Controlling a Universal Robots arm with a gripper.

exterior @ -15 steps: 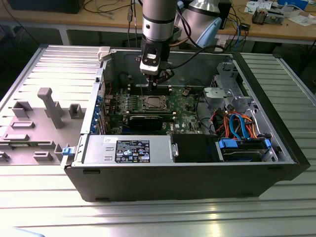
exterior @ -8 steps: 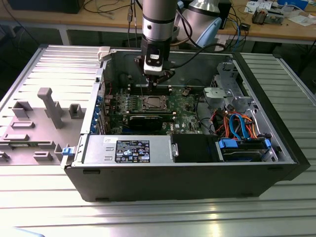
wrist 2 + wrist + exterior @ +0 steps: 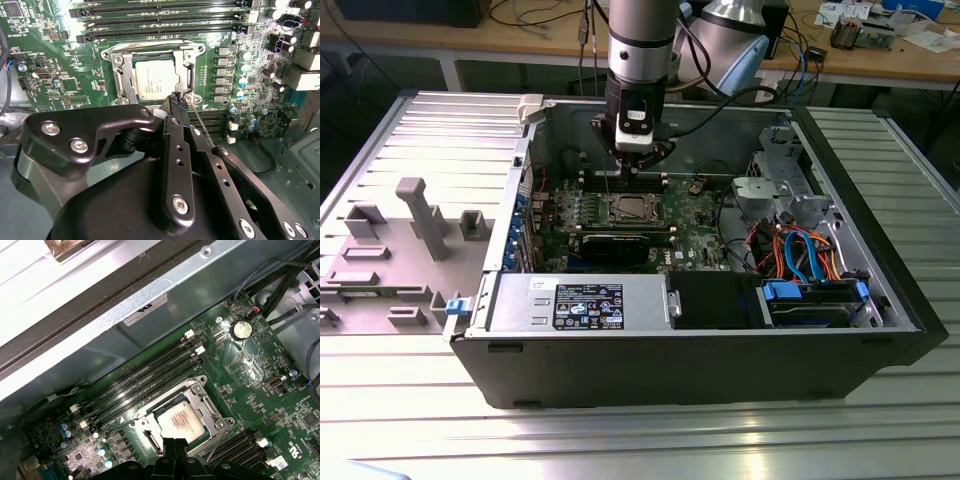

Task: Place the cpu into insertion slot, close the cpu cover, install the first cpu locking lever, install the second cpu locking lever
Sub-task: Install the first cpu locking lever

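Open case point(image 3: 720, 352), gripper point(image 3: 632, 160) above cpu point(image 3: 626, 208)

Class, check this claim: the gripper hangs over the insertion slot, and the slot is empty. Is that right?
No. The insertion slot is not empty: the cpu lies in it, as the second wrist view shows. The gripper does hang over the slot.
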